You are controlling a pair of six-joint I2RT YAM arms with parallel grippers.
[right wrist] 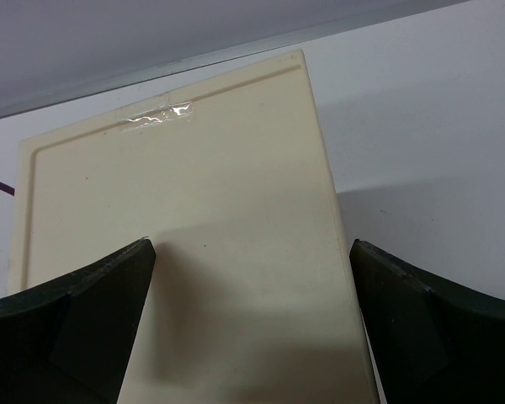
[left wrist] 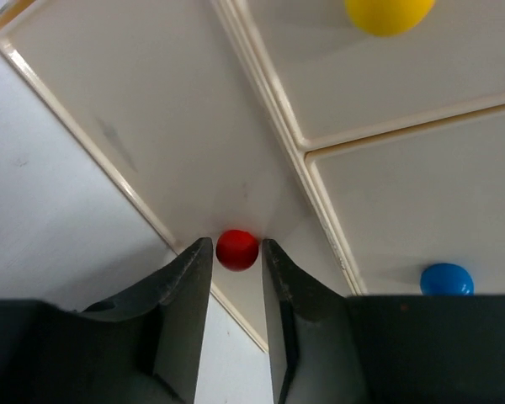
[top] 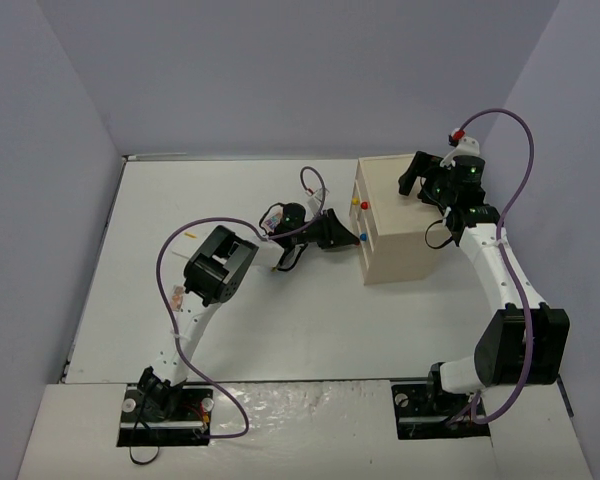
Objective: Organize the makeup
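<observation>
No makeup item shows clearly; the makeup is hidden or out of view. The beige wooden drawer box [top: 395, 225] stands right of centre. My left gripper [top: 348, 233] is at its front face. In the left wrist view the left gripper [left wrist: 236, 244] is narrowly open, its fingertips [left wrist: 198, 252] on either side of a red knob [left wrist: 237, 250], with thin gaps showing. My right gripper [top: 420, 178] hovers over the box's back edge. It is wide open and empty [right wrist: 252, 252] above the box's flat top [right wrist: 194, 210].
A yellow knob [left wrist: 387, 13] and a blue knob [left wrist: 446, 278] sit on neighbouring drawer fronts. A small pink thing [top: 177, 295] and a thin yellow thing [top: 190, 235] lie by the left arm, too small to tell. Grey walls close in the white table [top: 280, 330].
</observation>
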